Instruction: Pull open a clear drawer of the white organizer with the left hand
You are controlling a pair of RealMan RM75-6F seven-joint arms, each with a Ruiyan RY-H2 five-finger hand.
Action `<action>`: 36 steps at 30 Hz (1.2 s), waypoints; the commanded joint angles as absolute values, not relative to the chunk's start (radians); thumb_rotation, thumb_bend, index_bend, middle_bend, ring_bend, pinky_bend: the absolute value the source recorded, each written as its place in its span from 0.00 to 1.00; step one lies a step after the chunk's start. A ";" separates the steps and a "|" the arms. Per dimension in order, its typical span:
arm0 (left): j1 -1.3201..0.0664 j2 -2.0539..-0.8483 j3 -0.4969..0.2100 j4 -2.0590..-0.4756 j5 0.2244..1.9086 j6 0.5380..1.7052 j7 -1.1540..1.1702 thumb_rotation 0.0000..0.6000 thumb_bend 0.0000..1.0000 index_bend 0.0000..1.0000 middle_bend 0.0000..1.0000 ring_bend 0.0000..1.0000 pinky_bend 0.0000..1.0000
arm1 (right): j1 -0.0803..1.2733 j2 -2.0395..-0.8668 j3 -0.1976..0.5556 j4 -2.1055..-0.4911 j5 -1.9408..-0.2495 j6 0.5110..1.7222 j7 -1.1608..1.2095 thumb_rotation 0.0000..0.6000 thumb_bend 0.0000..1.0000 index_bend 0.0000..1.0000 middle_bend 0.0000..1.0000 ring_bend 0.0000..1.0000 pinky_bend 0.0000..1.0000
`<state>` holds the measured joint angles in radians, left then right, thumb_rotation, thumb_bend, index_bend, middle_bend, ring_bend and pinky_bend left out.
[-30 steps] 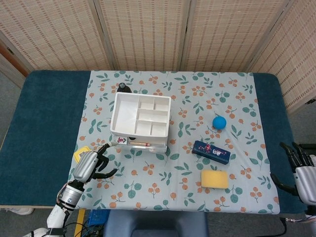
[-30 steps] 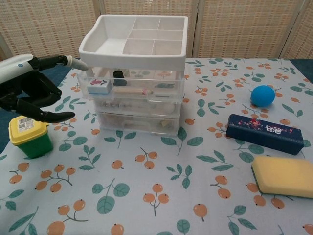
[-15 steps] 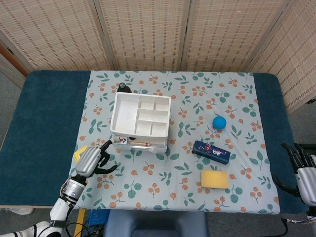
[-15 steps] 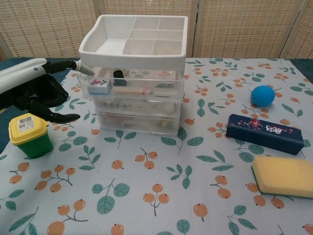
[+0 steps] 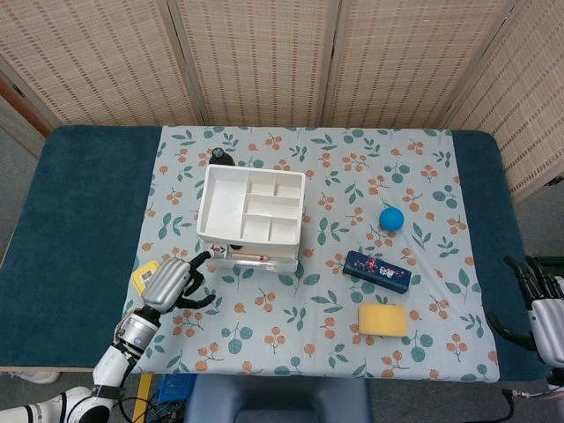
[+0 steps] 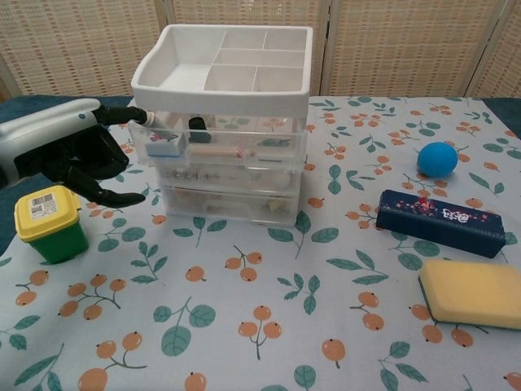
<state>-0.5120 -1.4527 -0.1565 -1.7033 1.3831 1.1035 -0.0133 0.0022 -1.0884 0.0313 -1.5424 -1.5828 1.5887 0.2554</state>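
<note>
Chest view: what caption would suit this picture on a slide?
Left hand reaches a fingertip to the top clear drawer of the white organizer, beside a green jar.

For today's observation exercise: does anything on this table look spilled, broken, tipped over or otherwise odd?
Nothing stands out. The organizer stands upright with its drawers level, and the ball, sponge and green jar sit neatly on the cloth.

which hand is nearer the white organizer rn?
Left. The left hand is right beside the white organizer, fingers open at its top clear drawer; the right hand sits at the table's far right edge.
</note>
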 commanded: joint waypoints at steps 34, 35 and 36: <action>-0.480 -1.337 -0.023 -1.812 1.531 1.147 -0.047 1.00 0.21 0.36 0.91 1.00 1.00 | 0.007 -1.087 0.033 -1.547 -1.592 1.586 0.252 1.00 0.29 0.00 0.13 0.01 0.07; -0.480 -1.336 -0.021 -1.814 1.532 1.148 -0.047 1.00 0.21 0.36 0.91 1.00 1.00 | 0.007 -1.087 0.032 -1.547 -1.592 1.586 0.252 1.00 0.29 0.00 0.13 0.01 0.07; -0.479 -1.334 -0.020 -1.815 1.534 1.148 -0.047 1.00 0.21 0.36 0.91 1.00 1.00 | 0.007 -1.087 0.032 -1.547 -1.591 1.585 0.252 1.00 0.29 0.00 0.13 0.01 0.07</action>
